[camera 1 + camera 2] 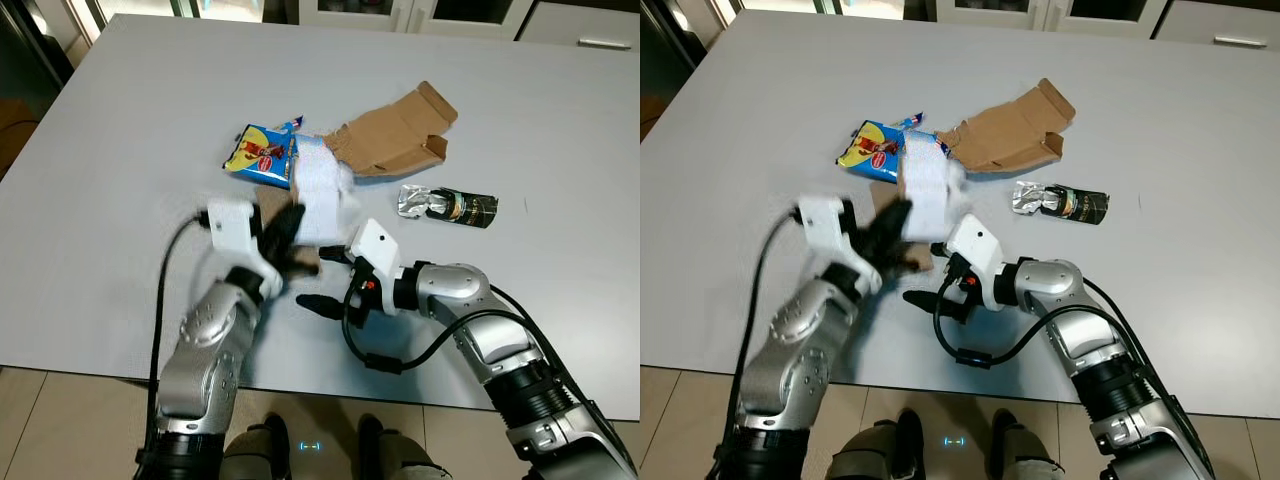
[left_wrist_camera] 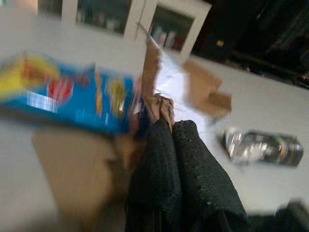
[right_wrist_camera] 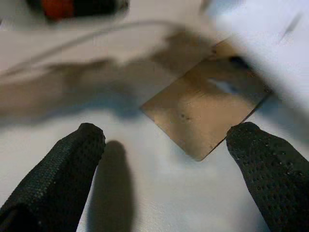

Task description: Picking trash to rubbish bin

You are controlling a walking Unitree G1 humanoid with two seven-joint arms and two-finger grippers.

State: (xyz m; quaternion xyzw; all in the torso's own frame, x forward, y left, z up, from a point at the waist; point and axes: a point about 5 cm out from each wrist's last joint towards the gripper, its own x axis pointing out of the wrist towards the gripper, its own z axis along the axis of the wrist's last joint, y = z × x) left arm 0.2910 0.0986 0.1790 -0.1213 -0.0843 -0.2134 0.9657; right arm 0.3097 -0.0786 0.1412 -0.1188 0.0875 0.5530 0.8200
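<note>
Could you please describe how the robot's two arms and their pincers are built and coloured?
Both arms are jointed silver metal shells with dark seams. Each wrist carries a white, boxy camera housing, and a black cable loops from it back along the forearm. The left pincer and the right pincer each have two long black fingers with a dimpled, rubbery texture. A small red mark shows by the right wrist housing.

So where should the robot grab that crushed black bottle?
Probably around the dark middle of the bottle, coming from above. It lies flat on its side on the table, apart from the cardboard, so open fingers can straddle its narrow width.
</note>
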